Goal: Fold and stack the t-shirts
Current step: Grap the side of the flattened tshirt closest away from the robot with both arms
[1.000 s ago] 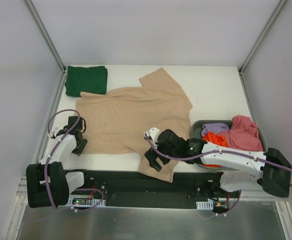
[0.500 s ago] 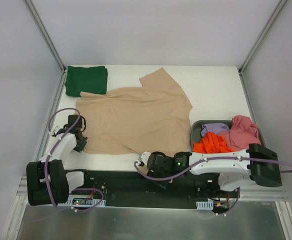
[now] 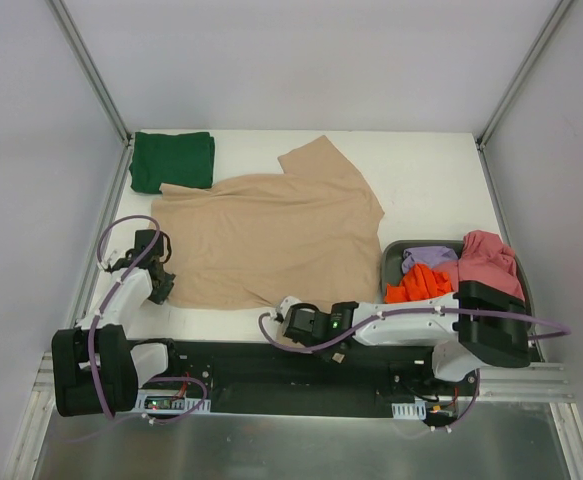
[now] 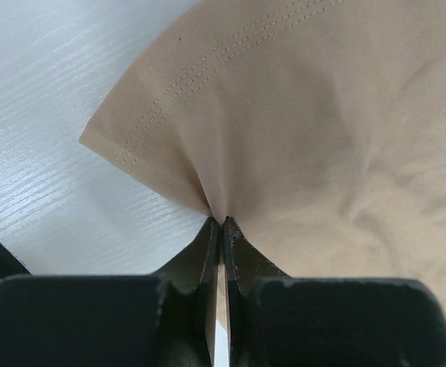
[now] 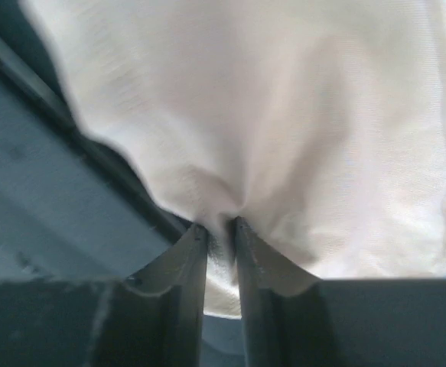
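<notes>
At the upper left of the overhead view the green shirt [image 3: 173, 160] is lying folded. Below it, at lower left, my left claw [image 4: 223, 223] is pinching the beige shirt [image 3: 271, 235] just in from its hem corner, fingers fully together on the cloth. The shirt itself is lying spread across the middle. At lower centre my right claw [image 5: 219, 228] is gripping the near sleeve, almost closed, with fabric bunched between. I am planning to pull the shirt with both claws toward the front edge of the table. At right, more shirts are waiting in the tub [image 3: 389, 262].
</notes>
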Controlling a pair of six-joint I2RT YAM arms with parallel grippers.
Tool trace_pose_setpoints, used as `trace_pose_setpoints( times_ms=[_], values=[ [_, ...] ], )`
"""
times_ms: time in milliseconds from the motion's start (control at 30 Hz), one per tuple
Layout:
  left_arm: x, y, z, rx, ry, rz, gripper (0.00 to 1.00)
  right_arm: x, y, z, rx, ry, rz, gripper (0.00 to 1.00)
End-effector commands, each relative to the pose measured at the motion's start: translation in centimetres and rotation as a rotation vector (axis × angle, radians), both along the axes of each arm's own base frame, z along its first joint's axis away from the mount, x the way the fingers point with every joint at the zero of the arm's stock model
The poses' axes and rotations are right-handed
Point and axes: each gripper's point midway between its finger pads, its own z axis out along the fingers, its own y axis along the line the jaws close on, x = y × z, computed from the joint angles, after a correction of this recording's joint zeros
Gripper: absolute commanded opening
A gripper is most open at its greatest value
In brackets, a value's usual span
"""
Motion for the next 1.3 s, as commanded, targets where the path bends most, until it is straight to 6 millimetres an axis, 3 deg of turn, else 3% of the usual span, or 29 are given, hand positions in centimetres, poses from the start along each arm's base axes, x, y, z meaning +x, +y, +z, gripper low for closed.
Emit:
trace_pose_setpoints(
  times_ms=[0, 167, 333, 467, 633, 933, 1067, 1167, 1267],
  values=[
    [-0.4, -0.1, 0.4, -0.006, 0.001, -0.017, 0.00, 3.6, -1.3, 0.9, -0.005, -0.140, -0.141, 0.19],
    [-0.2, 0.0, 1.7, 0.005, -0.049, -0.008, 0.00, 1.4, 0.3, 3.5, 0.141, -0.020, -0.062, 0.00],
    [-1.3, 0.9, 3.4, 0.057, -0.101, 0.046, 0.00, -3.5, 1.0, 6.3, 0.252, 0.217, 0.125, 0.00],
    [-2.9, 1.8, 4.4, 0.098, -0.109, 0.128, 0.00, -5.7, 0.4, 8.1, 0.264, 0.322, 0.211, 0.00],
    [-4.7, 2.0, 4.3, 0.102, -0.102, 0.206, 0.00, -8.3, 1.1, 10.5, 0.336, 0.455, 0.304, 0.00],
    [-7.1, 2.3, 4.9, 0.110, -0.113, 0.350, 0.00, -10.4, 1.2, 12.0, 0.382, 0.582, 0.368, 0.00],
    [-7.3, 1.5, 4.7, 0.060, -0.141, 0.353, 0.00, -10.7, 1.0, 12.0, 0.380, 0.613, 0.384, 0.00],
    [-9.2, 1.8, 4.8, 0.078, -0.115, 0.443, 0.00, -10.9, 0.9, 12.2, 0.389, 0.630, 0.407, 0.00],
    [-9.5, 2.0, 4.9, 0.084, -0.149, 0.467, 0.00, -10.5, 1.1, 12.5, 0.403, 0.639, 0.399, 0.00]
  ],
)
